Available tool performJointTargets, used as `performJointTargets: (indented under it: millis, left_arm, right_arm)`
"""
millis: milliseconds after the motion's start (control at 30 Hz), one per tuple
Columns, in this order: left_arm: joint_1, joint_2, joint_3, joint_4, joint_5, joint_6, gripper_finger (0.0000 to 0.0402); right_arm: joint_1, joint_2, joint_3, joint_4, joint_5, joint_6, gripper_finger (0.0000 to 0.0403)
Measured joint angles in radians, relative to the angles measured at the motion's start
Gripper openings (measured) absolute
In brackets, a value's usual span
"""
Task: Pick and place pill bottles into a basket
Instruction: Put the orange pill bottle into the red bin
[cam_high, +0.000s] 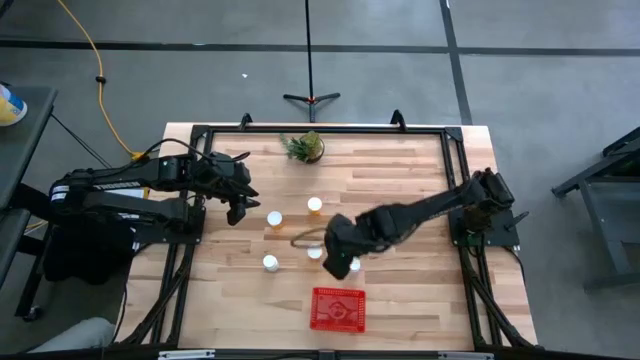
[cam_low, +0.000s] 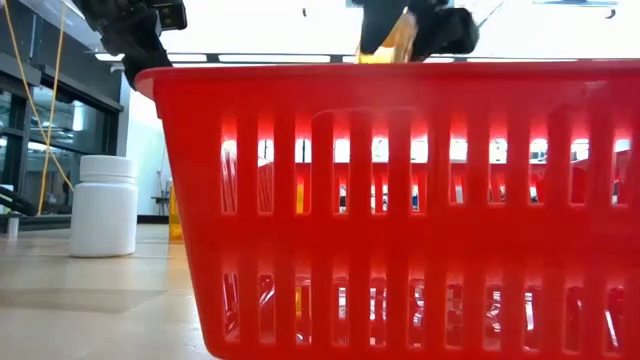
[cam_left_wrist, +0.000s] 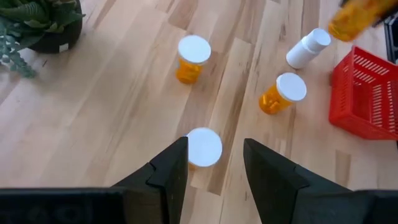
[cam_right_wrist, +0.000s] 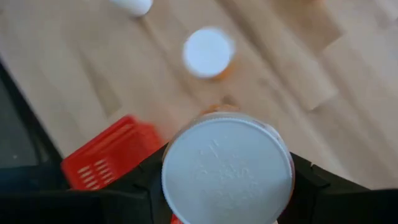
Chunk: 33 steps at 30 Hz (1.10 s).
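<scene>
From the low camera I'm seeing the red slotted plastic basket (cam_low: 400, 200) filling the frame, its right side and base running off the edges and hiding most of the bench behind. The orange bottle (cam_low: 392, 42) above its rim is getting cropped by the top edge. On the right wrist camera, the held bottle's white cap (cam_right_wrist: 227, 171) is covering its body, and the loose white-capped bottle (cam_right_wrist: 208, 53) beyond is blurring.

left end effector (cam_high: 238, 205): part open, raised | right end effector (cam_high: 342, 255): gripping, mid-table
</scene>
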Motion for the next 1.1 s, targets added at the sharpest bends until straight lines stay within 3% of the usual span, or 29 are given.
performJointTargets:
  millis: [600, 1100]
  left_arm:
    - [0.000, 0.000, 0.000, 0.055, 0.029, -0.030, 0.0191]
    - [0.000, 0.000, 0.000, 0.015, 0.028, -0.045, 0.0191]
  right_arm:
    - [0.244, 0.152, 0.000, 0.099, -0.069, 0.186, 0.0198]
    - [0.242, 0.181, 0.000, 0.055, 0.000, 0.241, 0.0199]
